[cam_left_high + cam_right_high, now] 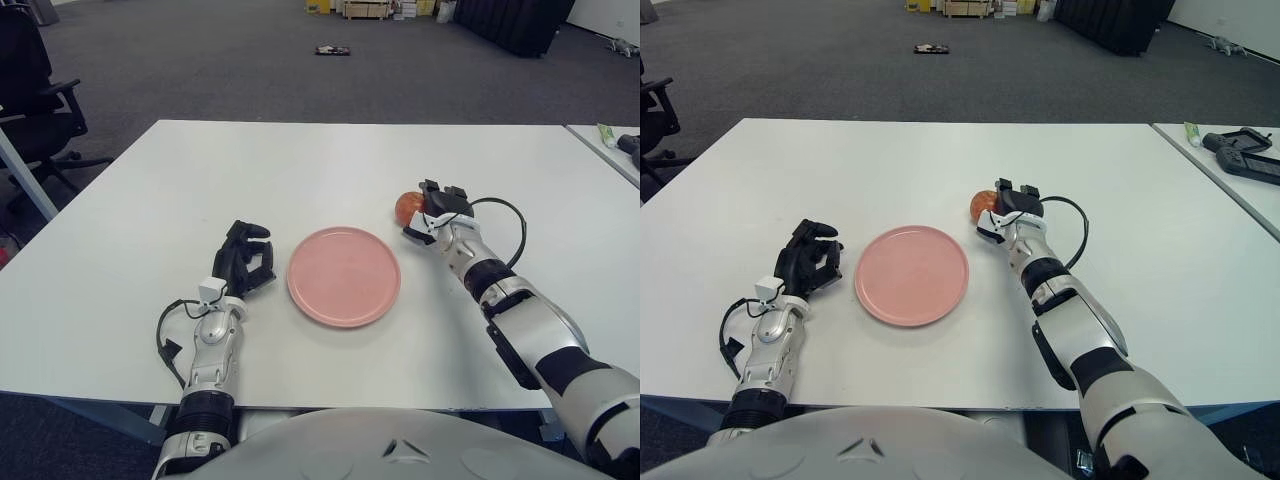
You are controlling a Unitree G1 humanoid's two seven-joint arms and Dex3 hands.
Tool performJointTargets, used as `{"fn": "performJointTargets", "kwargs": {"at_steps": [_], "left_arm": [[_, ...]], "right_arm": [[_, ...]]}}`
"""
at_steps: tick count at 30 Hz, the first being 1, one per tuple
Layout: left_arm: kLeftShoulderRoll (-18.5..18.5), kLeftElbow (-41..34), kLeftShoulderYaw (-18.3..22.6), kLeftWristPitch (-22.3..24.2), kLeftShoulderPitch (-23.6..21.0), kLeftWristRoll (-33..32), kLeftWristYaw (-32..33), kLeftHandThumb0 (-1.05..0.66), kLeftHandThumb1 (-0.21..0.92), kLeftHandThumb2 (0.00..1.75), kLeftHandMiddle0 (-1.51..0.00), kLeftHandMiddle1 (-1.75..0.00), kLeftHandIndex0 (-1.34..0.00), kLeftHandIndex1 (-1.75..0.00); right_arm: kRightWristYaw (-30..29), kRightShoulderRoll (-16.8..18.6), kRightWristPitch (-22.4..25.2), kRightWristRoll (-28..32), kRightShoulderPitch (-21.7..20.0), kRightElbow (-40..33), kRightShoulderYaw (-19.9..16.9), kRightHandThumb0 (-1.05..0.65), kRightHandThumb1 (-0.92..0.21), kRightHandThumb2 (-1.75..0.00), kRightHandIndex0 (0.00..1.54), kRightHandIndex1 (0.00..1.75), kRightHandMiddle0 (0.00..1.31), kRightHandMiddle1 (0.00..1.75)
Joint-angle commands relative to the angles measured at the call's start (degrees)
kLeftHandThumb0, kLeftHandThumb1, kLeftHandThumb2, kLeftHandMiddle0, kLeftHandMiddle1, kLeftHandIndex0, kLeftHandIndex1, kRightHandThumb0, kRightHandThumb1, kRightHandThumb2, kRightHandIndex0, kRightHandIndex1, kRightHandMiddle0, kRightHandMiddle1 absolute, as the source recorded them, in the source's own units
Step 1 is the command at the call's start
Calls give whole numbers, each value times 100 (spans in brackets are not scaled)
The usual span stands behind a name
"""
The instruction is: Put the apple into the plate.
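Right hand (pixel 437 212) is at the apple (pixel 406 206), fingers spread open beside its right side, not yet holding it. The apple is red and sits right of centre on the white desk (pixel 300 170), just off the upper-right rim of the pink plate (pixel 344 276), apart from it. The plate lies toward the desk's near edge, roughly mid-width. Left hand (pixel 243 258) shows just left of the plate, fingers curled in, holding nothing.

Both head-mounted eyes look forward and down at the same counter (pixel 300 170), set slightly apart side by side.
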Motion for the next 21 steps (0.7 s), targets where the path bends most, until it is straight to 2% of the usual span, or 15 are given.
{"fn": "performJointTargets", "kwargs": {"at_steps": [1,9,16,20,21], "left_arm": [[-16,250,8,225,141,-19,16,-42,52,107,-81,-175,-45,-175],[-32,276,24,192,135,-61,5,-42,52,107,-82,-175,-45,-175],[-16,282,28,223,129,-134,-36,-41,53,106,-81,-175,-45,-175],[-15,282,34,240,127,-149,-29,-41,53,106,-81,-175,-44,-175],[-14,279,36,256,127,-148,-22,-41,53,106,-81,-175,-44,-175]], "right_arm": [[-47,-115,-43,-96,-281,58,83,-49,-58,-99,0,37,0,44],[-22,-184,-104,-190,-435,124,255,-49,-56,-100,0,40,0,46],[-136,-173,-252,-477,-507,308,620,-50,-55,-100,0,50,0,53],[-271,-75,-378,-659,-515,522,865,-50,-54,-101,0,66,0,64],[-288,-77,-442,-711,-515,564,935,-50,-53,-102,1,78,0,71]]}}
